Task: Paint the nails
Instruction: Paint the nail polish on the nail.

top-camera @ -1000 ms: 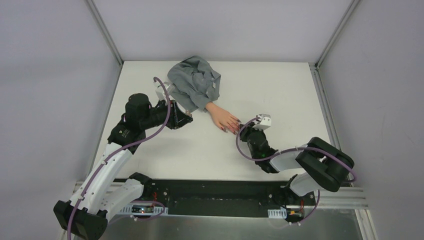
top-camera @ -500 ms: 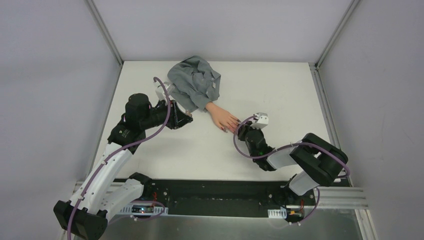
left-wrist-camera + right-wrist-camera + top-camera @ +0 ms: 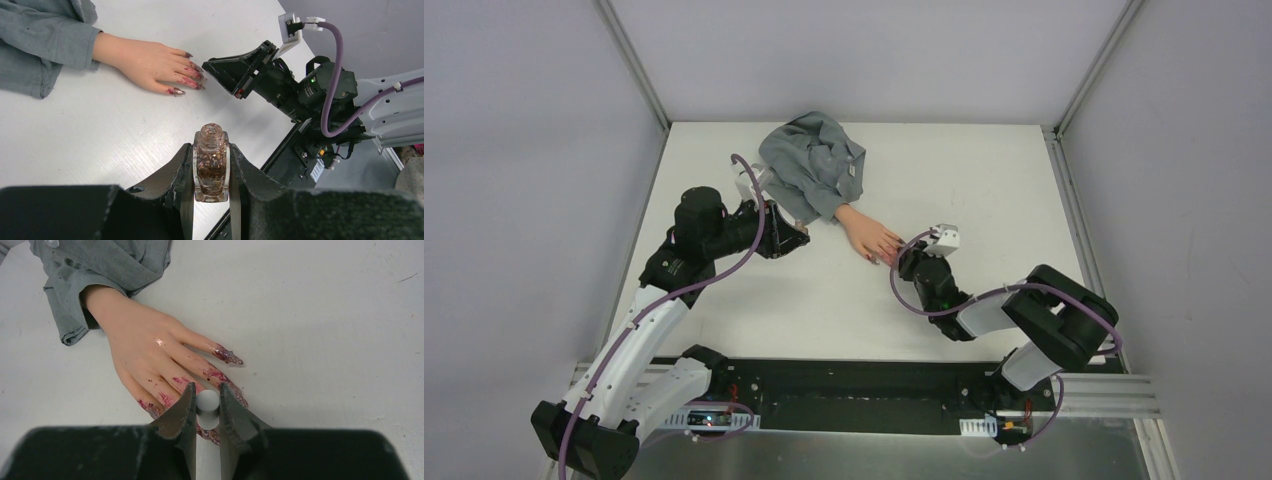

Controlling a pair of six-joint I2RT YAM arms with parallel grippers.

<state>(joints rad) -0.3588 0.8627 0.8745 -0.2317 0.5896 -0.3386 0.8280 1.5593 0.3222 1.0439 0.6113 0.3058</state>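
Only wrist views showed us: left end effector [image 3: 211, 156] clamped a glittery glass bottle [image 3: 211, 175]; right end effector [image 3: 206, 394] pinched a round white cap [image 3: 207, 401] beside pointed nails [image 3: 228, 356].

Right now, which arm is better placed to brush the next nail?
Right. The right pincer holds the white cap over the nails; the left pincer holds the polish bottle farther away.

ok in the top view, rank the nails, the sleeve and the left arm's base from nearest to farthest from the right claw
1. nails, just at the right claw tips
2. sleeve, farther up and left
3. left arm's base, far off at bottom left
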